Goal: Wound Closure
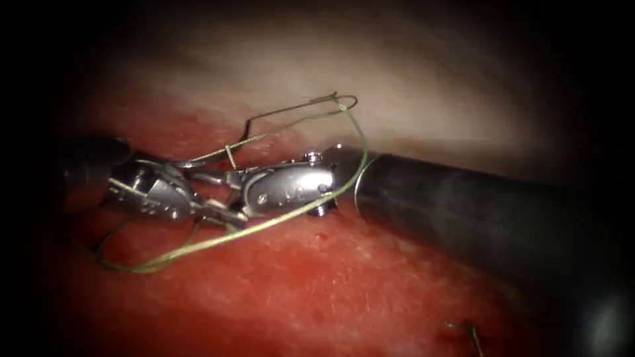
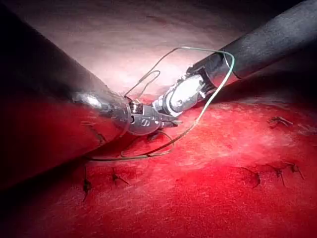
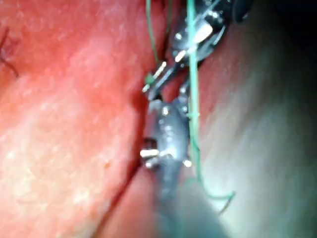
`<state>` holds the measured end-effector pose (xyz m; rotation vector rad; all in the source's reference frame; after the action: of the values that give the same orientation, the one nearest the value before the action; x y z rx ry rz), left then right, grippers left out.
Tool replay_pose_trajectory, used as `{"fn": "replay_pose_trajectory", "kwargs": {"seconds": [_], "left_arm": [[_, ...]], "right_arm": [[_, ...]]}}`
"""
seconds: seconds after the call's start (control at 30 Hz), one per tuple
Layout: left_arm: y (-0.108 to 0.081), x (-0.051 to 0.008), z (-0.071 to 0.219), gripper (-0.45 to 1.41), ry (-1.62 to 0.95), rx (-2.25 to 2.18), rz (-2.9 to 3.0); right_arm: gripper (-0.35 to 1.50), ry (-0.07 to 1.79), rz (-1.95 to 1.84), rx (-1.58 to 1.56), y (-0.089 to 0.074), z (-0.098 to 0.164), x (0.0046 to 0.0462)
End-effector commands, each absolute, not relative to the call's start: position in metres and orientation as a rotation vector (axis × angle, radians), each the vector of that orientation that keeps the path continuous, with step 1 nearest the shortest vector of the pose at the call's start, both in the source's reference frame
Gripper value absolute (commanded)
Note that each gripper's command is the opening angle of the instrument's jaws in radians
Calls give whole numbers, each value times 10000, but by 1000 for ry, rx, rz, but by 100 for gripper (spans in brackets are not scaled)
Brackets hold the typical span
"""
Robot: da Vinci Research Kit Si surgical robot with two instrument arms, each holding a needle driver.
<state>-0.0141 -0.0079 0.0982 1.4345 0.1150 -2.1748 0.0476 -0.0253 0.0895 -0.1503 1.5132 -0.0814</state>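
Note:
My left tool [image 1: 202,195] comes in from the left and my right tool [image 1: 225,198] from the right, and their tips meet over the red tissue [image 1: 344,284]. The green thread [image 1: 264,228] is draped over the right tool's wrist. From there it arches up to a narrow loop [image 1: 344,100], runs back toward the left tool's jaws, and trails in a long bow on the tissue to the lower left. The left tool [image 2: 171,121] appears shut on the thread. The right tool [image 3: 152,82] shows its two jaws spread with nothing between them.
Several finished stitches [image 2: 119,178] sit in a row on the red tissue, more of them further along [image 2: 277,171], and one stitch lies at the lower right [image 1: 469,330]. Pale tissue [image 1: 410,86] lies behind the tools. The right shaft [image 1: 476,211] crosses the right half.

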Motion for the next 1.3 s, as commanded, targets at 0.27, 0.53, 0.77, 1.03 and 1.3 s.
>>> {"fn": "replay_pose_trajectory", "kwargs": {"seconds": [0.27, 0.53, 0.77, 1.03, 1.3], "left_arm": [[-78, -151, 989, -45, 113, 1436, -2176], [-77, -148, 988, -45, 115, 1438, -2173], [-79, -151, 987, -45, 113, 1437, -2174], [-80, -155, 986, -45, 114, 1440, -2173], [-80, -151, 983, -45, 118, 1443, -2168]], "right_arm": [[121, 1515, -91, -155, -257, 904, 490], [125, 1514, -88, -151, -259, 905, 487], [68, 1513, -80, -129, -258, 905, 486], [-35, 1490, -83, -120, -258, 902, 480], [-35, 1488, -84, -115, -255, 902, 469]]}}
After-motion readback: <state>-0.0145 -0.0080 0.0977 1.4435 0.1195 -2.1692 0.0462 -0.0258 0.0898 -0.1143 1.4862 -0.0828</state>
